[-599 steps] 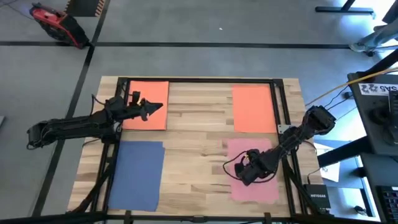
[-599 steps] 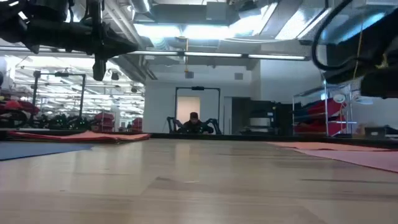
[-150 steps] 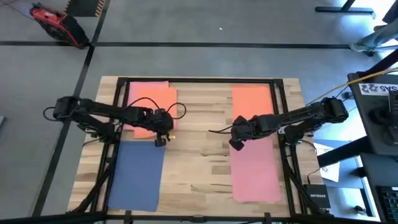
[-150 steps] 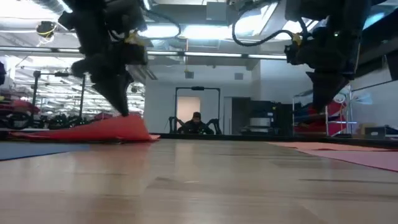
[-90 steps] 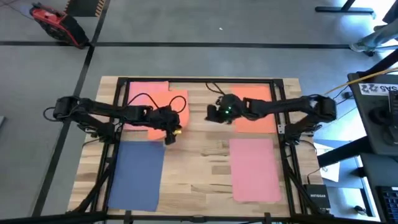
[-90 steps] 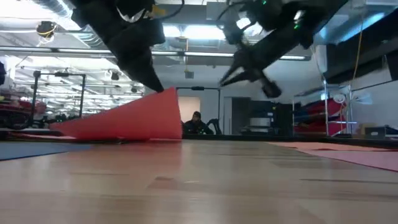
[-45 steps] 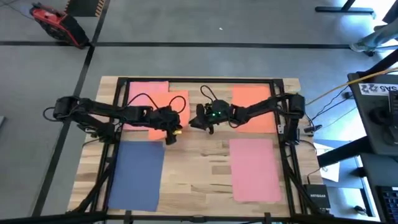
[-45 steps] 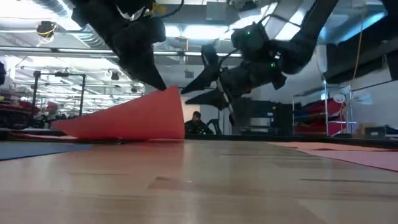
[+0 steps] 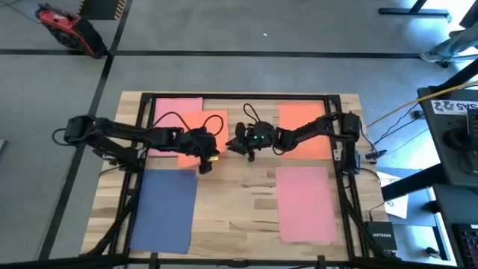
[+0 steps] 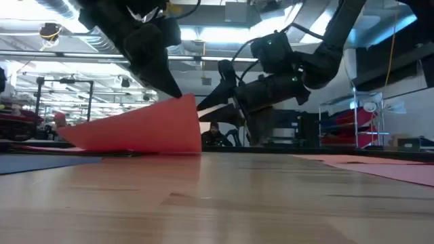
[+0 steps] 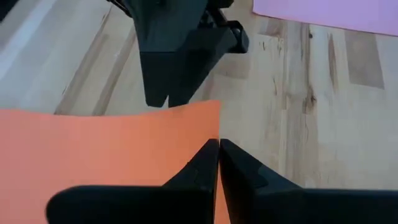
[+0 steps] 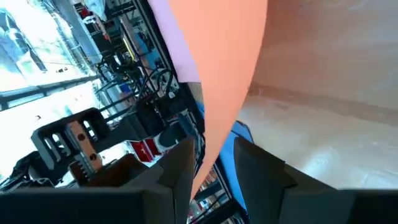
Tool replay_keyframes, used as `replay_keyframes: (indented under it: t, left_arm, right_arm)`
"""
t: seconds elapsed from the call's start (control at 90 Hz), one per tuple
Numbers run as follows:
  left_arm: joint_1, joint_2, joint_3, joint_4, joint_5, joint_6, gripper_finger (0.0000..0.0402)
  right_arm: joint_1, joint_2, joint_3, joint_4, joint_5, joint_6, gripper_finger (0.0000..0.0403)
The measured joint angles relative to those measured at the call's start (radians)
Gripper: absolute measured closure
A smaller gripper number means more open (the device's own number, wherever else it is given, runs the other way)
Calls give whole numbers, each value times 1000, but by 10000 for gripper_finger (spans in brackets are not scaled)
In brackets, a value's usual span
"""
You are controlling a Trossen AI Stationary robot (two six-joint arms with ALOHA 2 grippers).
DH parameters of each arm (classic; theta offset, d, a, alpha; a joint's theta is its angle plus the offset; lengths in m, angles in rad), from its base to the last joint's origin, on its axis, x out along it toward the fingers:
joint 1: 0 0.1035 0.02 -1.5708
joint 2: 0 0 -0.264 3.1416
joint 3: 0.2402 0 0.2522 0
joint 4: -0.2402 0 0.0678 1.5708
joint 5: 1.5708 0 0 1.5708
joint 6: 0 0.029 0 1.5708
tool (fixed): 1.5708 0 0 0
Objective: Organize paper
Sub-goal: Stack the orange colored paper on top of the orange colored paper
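Note:
An orange sheet of paper [image 9: 202, 127] lies at the far left, partly over a pink sheet [image 9: 175, 107]. My left gripper [image 9: 205, 155] is shut on it and holds one corner raised [image 10: 184, 102]. The rest slopes down to the table [image 10: 102, 135]. My right gripper [image 9: 230, 146] has come in from the table's right. It is open, with one finger on each side of the sheet's raised right edge [image 12: 217, 146]. My left gripper pinches the orange sheet's right edge [image 11: 210, 134] close to its raised corner, between its two fingers, coming from above on a slant. That corner is lifted clear; the sheet's left part rests on the table. Whether my right gripper touches the sheet, I cannot tell.
A second orange sheet [image 9: 302, 127] lies at the far right, a pink sheet [image 9: 306, 202] at the near right and a blue sheet [image 9: 164, 209] at the near left. Bare wood [image 9: 235, 202] shows between them. A black frame [image 9: 239, 96] runs along the table's edges.
My right gripper has moved toward the table's left, from beside the far-right orange sheet to the raised edge of the sheet that my left gripper holds. It has also come lower. My left gripper has kept the corner lifted, almost still.

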State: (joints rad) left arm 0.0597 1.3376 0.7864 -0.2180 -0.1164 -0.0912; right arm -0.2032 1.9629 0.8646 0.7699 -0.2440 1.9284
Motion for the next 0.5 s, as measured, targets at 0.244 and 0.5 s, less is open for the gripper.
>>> replay_keyframes:
  t: [0.244, 0.5]
  left_arm:
    - [0, 0, 0, 22, -2, 13, 401]
    - [2, 0, 0, 65, -13, -4, 401]
  right_arm:
    - [0, 2, 1, 0, 58, 3, 314]
    - [14, 119, 129, 105, 38, -24, 395]
